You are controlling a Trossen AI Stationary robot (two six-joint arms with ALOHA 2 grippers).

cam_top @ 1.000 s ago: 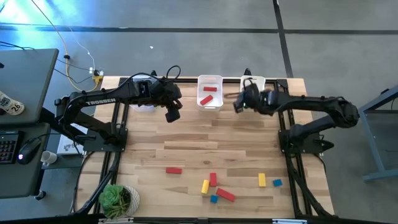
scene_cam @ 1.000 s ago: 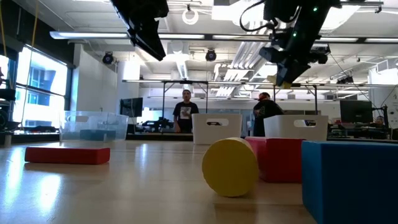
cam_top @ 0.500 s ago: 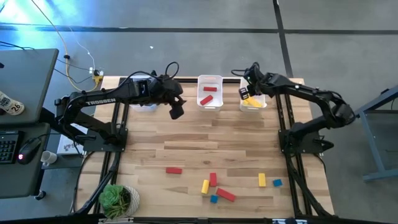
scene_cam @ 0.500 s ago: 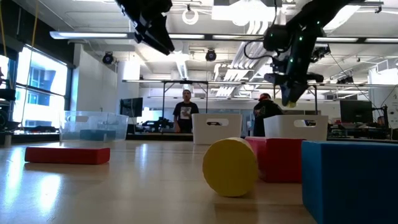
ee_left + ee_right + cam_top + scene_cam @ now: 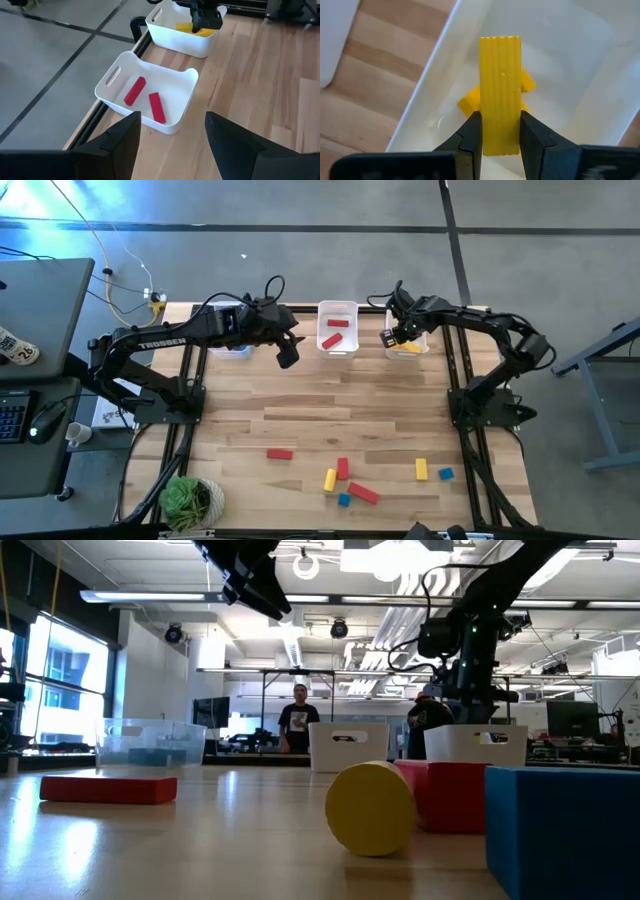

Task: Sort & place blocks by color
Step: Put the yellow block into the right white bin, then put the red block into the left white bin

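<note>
Wooden bench (image 5: 330,405) below, the right pincer (image 5: 501,131) is clamped on a yellow block (image 5: 500,92) above the right-hand white bin (image 5: 580,75); releasing off-centre could bounce it off the rim, while the left pincer (image 5: 172,132) hangs spread apart near the middle bin (image 5: 112,82).

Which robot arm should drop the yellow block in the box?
The right arm. Its fingers already grip the yellow block directly over the bin holding another yellow piece. The left gripper is open and empty near the red bin.

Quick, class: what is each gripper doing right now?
Left gripper: open, holding nothing.
Right gripper: shut on a ridged yellow bar-shaped block over the white plastic bin.
</note>
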